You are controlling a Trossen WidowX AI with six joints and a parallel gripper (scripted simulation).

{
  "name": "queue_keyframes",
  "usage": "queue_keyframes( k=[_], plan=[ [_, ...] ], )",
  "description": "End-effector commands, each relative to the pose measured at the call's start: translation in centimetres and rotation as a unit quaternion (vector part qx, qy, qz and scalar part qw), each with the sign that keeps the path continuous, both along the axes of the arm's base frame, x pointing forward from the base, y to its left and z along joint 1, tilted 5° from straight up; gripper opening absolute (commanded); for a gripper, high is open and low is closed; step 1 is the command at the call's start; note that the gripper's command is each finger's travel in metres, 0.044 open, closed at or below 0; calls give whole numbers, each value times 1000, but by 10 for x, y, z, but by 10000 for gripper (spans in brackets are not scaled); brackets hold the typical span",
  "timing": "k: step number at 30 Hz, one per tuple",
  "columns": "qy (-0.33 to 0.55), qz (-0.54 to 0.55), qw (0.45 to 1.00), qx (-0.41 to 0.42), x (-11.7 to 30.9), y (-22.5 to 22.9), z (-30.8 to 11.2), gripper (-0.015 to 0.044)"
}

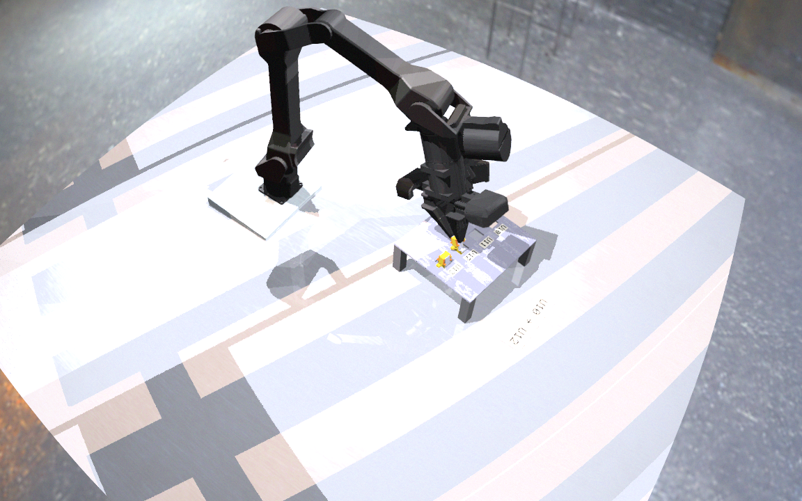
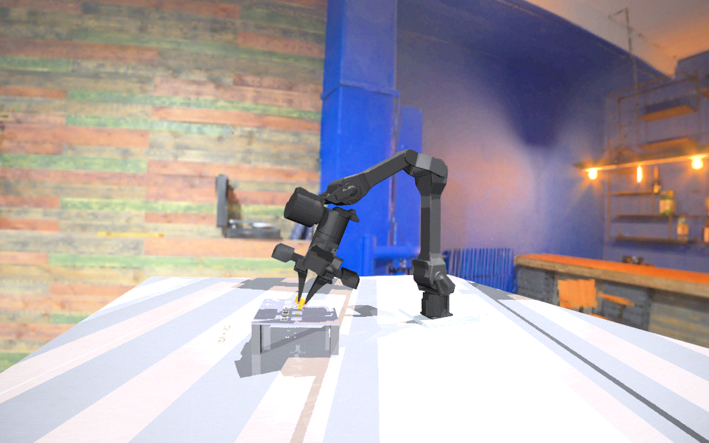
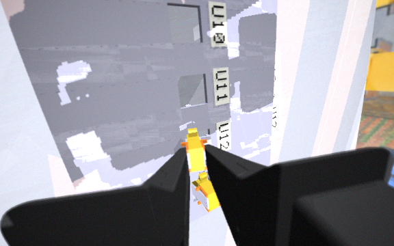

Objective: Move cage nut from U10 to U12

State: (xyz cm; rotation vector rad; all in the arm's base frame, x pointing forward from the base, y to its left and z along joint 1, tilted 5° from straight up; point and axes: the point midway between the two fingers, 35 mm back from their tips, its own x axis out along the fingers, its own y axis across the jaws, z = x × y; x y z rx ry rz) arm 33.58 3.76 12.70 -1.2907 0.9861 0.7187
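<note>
Evidently for clipping in, the yellow cage nut with orange side tabs (image 1: 454, 243) (image 2: 301, 302) (image 3: 195, 155) was pinched in the nearly closed black tool (image 1: 459, 239) (image 2: 302, 303) (image 3: 196, 150), over the grey rail plate's (image 1: 473, 292) (image 2: 321, 319) (image 3: 115, 102) U12 end. Beside it on the plate, the other yellow nut (image 1: 443, 259) (image 3: 208, 195) sat near U13, likely to be left alone.

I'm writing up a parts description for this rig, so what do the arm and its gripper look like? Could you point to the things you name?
The arm (image 1: 363, 49) (image 2: 430, 215) is matte black with chunky rounded joints. The gripper (image 1: 459, 239) (image 2: 302, 303) (image 3: 196, 150) is black too, its fingers tapering to narrow tips.
</note>
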Motion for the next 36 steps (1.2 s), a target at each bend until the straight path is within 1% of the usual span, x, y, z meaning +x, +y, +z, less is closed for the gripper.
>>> queue_keyframes(
  k=[1,36],
  plan=[
    [-1,0,1000,2,2,1,1,31],
    [22,0,1000,6,4,0,2,31]
  ],
)
